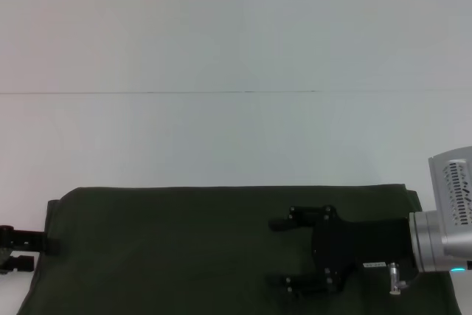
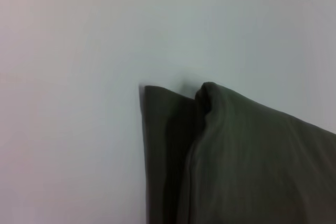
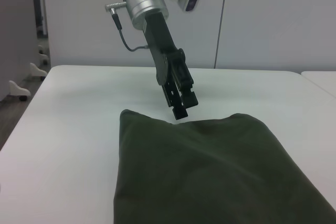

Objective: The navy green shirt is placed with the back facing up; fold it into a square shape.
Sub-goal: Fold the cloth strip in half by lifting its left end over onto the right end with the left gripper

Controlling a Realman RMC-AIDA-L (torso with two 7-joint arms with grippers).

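The navy green shirt [image 1: 169,248] lies flat as a wide, dark olive band along the near edge of the white table, plain side up. My right gripper [image 1: 271,252] is open over the shirt's right half, fingers pointing left, holding nothing. My left gripper [image 1: 33,251] is at the shirt's left edge. The right wrist view shows it [image 3: 182,111] pointing down at the far end of the shirt [image 3: 210,171]. The left wrist view shows a shirt corner [image 2: 252,161] with a small raised fold in it.
The white table [image 1: 236,138] stretches far beyond the shirt, with a thin seam line [image 1: 236,92] running across it. In the right wrist view, grey wall panels [image 3: 262,19] stand behind the table's far edge.
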